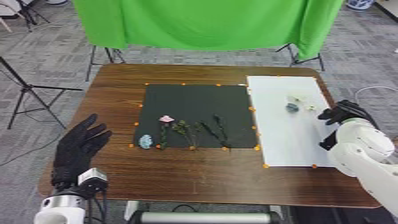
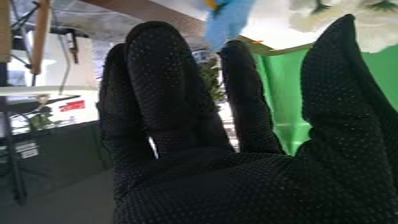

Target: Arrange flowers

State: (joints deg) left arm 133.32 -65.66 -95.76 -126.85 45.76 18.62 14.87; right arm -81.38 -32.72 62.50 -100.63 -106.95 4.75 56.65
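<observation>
"Right hand (image 1: pixel 339 111), how is it?"

"By the outer edge of the white sheet (image 1: pixel 289 142), fingers partly curled, thumb spread well away from them."

"And the left hand (image 1: pixel 75 150)?"

"Over the left side of the bench (image 1: pixel 195 175), its fingers loosely curled too."

"Flowers?"

"White flowers (image 1: pixel 311 107) and a blue-grey bloom (image 1: pixel 292 107) on the sheet, near the right hand. On the dark mat (image 1: pixel 191 100): a pink flower (image 1: pixel 166 119), green sprigs (image 1: pixel 183 129) and dark stems (image 1: pixel 216 131), with a pale blue bloom (image 1: pixel 145 141) at its near left corner."
</observation>
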